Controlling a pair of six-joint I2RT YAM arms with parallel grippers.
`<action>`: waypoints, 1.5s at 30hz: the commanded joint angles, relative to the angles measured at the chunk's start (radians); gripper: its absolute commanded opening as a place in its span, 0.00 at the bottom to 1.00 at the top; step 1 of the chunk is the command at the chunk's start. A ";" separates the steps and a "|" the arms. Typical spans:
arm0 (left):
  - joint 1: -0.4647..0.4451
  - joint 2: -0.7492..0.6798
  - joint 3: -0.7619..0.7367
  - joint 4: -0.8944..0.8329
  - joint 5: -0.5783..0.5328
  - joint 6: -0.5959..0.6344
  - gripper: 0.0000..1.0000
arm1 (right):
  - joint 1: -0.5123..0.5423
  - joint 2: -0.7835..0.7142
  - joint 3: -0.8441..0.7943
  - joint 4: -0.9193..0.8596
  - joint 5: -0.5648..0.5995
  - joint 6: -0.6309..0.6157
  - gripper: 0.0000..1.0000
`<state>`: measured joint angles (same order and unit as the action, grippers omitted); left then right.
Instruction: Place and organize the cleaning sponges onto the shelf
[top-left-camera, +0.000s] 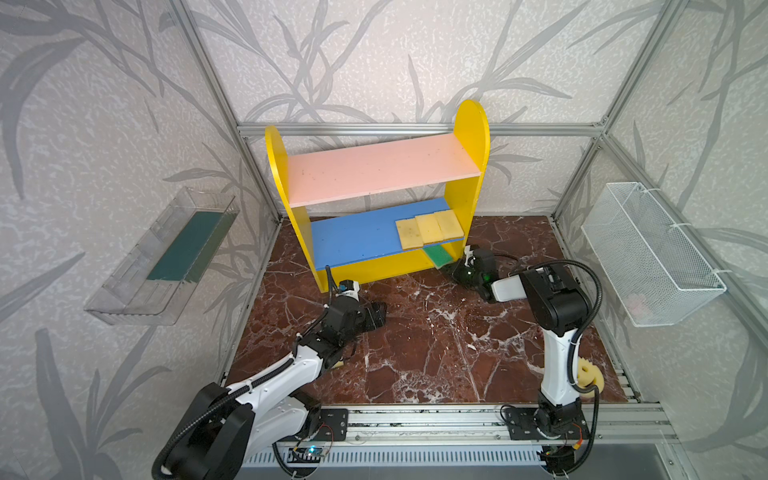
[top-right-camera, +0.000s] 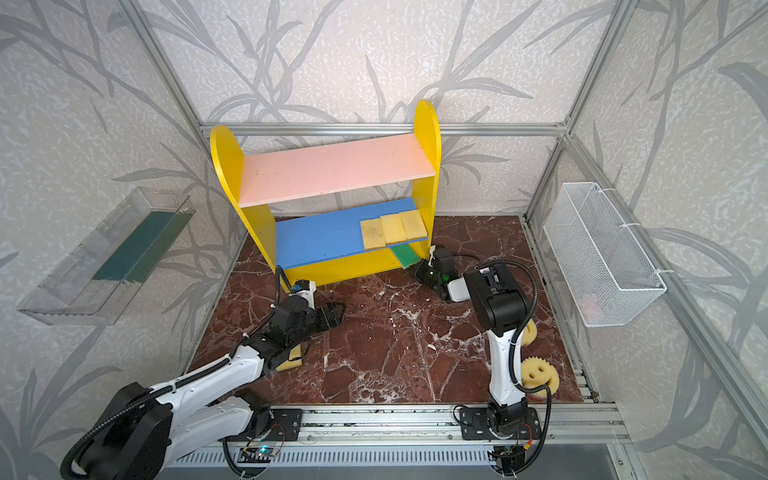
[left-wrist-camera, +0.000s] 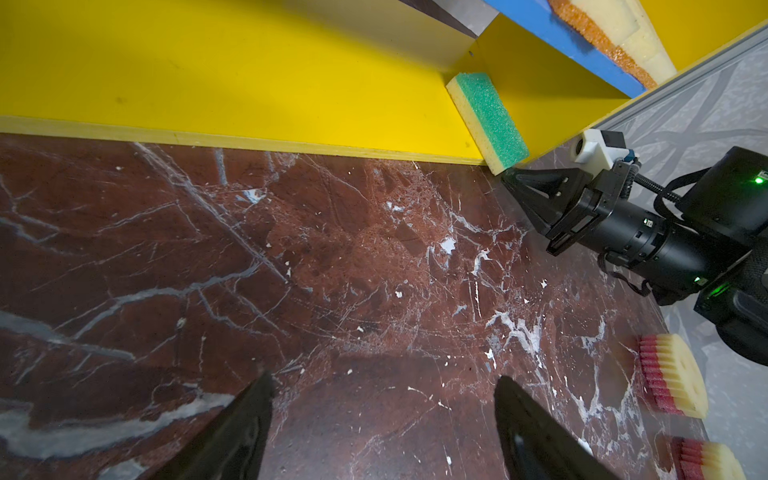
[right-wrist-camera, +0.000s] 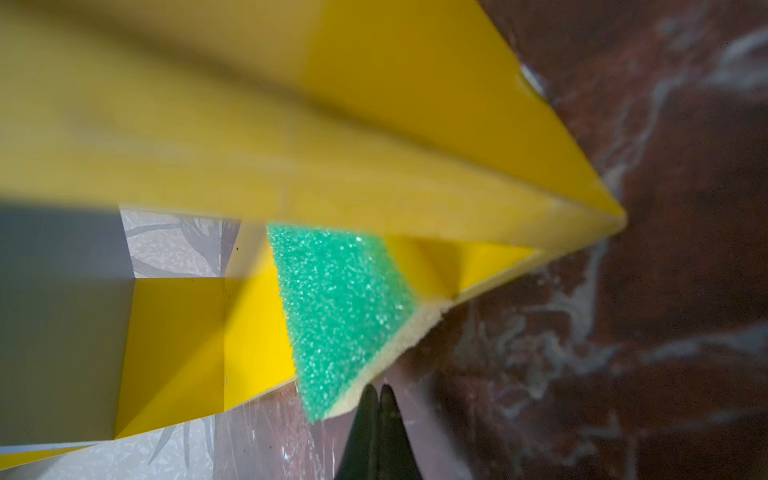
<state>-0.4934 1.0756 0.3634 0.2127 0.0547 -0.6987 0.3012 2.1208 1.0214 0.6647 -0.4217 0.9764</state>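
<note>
With closed, empty jaws the right gripper (right-wrist-camera: 380, 392) is touching the green sponge (top-left-camera: 438, 256), lying at the shelf's (top-left-camera: 471, 124) 4 o'clock corner. The left gripper (left-wrist-camera: 382, 384) is hovering wide open, empty, at 7 o'clock.

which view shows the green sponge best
Left wrist view: the green sponge is seen whole, its near end jutting past the shelf's yellow base. Right wrist view crops it behind a blurred panel; both top views show it small, partly under the blue board.

In a top view the left arm (top-left-camera: 286, 376) hides most of a yellow sponge (top-left-camera: 340, 364), the right arm (top-left-camera: 557, 365) covers part of a round smiley sponge (top-left-camera: 592, 376), and the right wrist view shows the shelf (right-wrist-camera: 249, 124) blurred.
</note>
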 joint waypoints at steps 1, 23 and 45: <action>0.008 -0.016 0.016 -0.020 0.000 0.013 0.85 | -0.001 0.027 0.035 0.042 -0.033 0.005 0.00; 0.011 -0.266 0.182 -0.764 -0.293 -0.047 0.89 | -0.003 -0.188 -0.162 0.020 -0.093 -0.055 0.57; 0.040 -0.205 0.063 -0.874 -0.412 -0.179 0.99 | 0.033 -0.549 -0.433 -0.066 -0.184 -0.145 0.92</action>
<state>-0.4568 0.8318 0.3954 -0.6014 -0.2901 -0.8158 0.3290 1.6035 0.5987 0.6289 -0.5919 0.8555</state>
